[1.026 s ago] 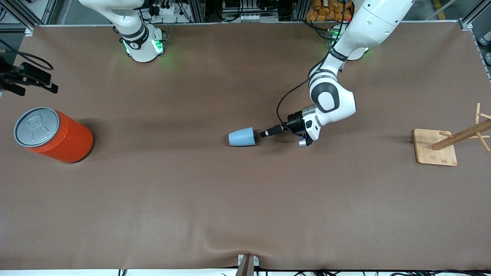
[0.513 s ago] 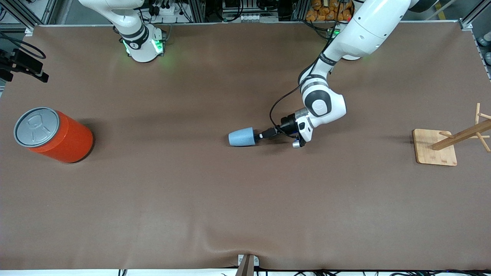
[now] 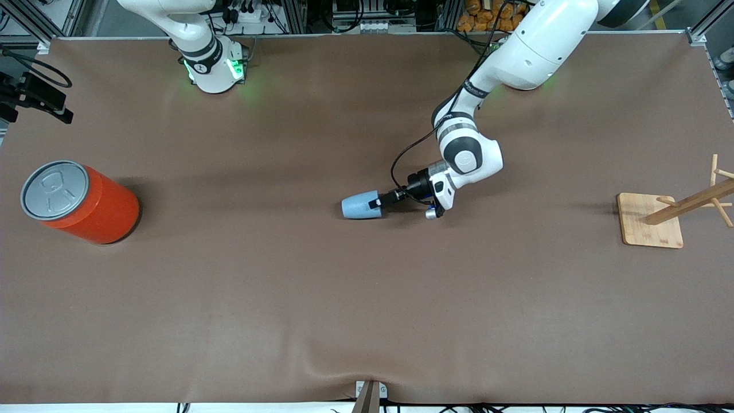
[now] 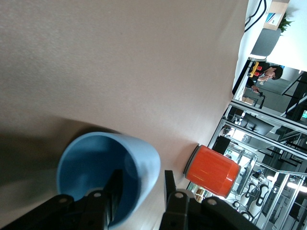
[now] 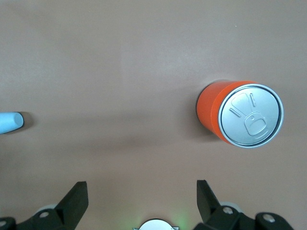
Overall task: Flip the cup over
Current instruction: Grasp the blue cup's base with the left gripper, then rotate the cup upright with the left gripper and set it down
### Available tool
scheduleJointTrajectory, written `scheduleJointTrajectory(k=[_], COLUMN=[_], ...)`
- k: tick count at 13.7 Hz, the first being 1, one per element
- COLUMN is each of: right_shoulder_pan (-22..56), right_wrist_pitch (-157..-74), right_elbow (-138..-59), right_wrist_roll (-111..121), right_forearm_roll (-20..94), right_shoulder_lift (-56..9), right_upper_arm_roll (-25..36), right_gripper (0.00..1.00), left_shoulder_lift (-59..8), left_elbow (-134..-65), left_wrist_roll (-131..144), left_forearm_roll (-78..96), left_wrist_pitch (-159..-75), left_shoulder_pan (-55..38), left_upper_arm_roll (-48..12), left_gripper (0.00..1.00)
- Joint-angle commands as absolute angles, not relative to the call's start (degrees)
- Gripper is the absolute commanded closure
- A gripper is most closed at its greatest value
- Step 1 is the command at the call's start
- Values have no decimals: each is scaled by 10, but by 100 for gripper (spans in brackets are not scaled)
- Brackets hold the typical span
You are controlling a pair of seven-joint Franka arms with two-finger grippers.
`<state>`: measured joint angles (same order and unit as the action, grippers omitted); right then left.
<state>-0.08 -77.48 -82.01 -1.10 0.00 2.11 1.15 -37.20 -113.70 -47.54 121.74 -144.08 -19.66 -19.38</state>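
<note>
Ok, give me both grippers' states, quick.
Left gripper: open, jaws straddling the rim wall of the cup, which lies on its side; not yet closed.
Right gripper: open, holding nothing, waiting up over the table near the orange can.

The left gripper [image 4: 141, 196] hides part of the cup [image 4: 103, 167], whose rim its fingers straddle. In the right wrist view only the cup's end [image 5: 10, 122] shows, cut by the edge; the right gripper's [image 5: 139, 196] finger bases are cut off too.

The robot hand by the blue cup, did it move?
Yes. The left gripper slid along the table toward the orange can, away from the wooden stand. One finger is now inside the cup.
</note>
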Motion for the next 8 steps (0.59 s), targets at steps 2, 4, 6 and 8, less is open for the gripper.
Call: scheduleJointTrajectory(k=[2, 4, 6, 8], right_shoulder_pan=[-5, -2, 0, 3], right_wrist_pitch=[-776, -779, -782, -781], right_elbow=[-818, -816, -817, -817], right_wrist_roll=[-7, -7, -7, -8], right_forearm_roll=[-5, -8, -4, -4], right_shoulder_lift=[8, -2, -9, -10], right_upper_arm_roll=[11, 11, 11, 11], right_gripper=[0, 0, 0, 0], left_shoulder_lift=[-382, -374, -355, -330], left_elbow=[-1123, -1122, -1121, -1121], left_wrist_roll=[-497, -490, -484, -453], left_forearm_roll=[1238, 1238, 1236, 1227], left_wrist_pitch=[-1451, -1451, -1461, -1472], left_shoulder_pan=[-201, -198, -186, -178], left_upper_arm_roll=[-194, -194, -193, -190], left_gripper=[99, 100, 100, 100])
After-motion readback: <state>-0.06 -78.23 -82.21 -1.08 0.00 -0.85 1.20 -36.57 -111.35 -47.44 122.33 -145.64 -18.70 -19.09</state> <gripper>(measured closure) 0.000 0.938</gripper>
